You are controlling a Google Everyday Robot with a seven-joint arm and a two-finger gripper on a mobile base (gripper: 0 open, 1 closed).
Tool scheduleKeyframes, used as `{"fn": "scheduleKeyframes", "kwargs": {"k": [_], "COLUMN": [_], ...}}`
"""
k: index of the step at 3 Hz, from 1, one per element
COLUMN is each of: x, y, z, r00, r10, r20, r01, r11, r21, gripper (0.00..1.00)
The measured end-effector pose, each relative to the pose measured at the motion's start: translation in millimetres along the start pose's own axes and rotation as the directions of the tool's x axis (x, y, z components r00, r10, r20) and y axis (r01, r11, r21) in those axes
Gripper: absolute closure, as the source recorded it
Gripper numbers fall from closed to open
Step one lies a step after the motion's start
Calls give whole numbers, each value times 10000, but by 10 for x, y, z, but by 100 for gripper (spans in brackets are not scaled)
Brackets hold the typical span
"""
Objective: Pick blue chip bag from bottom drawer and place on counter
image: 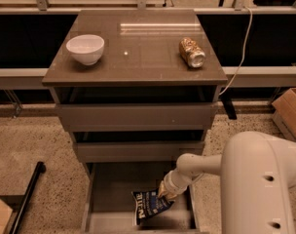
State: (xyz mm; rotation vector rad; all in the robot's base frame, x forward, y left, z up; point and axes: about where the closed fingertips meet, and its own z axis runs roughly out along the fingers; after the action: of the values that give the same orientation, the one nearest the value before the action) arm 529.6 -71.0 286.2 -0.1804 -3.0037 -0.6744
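The blue chip bag (149, 207) is in the open bottom drawer (109, 189), tilted, with its upper right corner at my gripper (163, 195). The gripper reaches down into the drawer from the right, at the end of my white arm (255, 179), and is shut on the bag's corner. The bag hangs a little above the drawer floor. The counter (138, 52) is the glossy grey-brown top of the cabinet, well above the gripper.
A white bowl (85, 48) stands at the counter's left and a gold-brown can (192, 52) lies at its right. The two upper drawers (138, 116) stick out slightly above the bottom drawer. A cardboard box (290, 112) is on the floor at right and a black bar (27, 194) at left.
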Motion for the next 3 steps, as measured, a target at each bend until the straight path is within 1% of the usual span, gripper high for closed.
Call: {"fn": "scheduleKeyframes", "kwargs": {"k": [1, 2, 3], "x": [250, 328, 164], "y": [11, 93, 163], "z": [-749, -1480, -2221], "r00": [9979, 9862, 9588], "r10": [-507, -1371, -2269], "r20": [408, 924, 1709], "r01": [529, 1434, 2355], "r11": [9971, 9875, 9714], "r21": [-554, -655, -312], "gripper": [100, 100, 100]}}
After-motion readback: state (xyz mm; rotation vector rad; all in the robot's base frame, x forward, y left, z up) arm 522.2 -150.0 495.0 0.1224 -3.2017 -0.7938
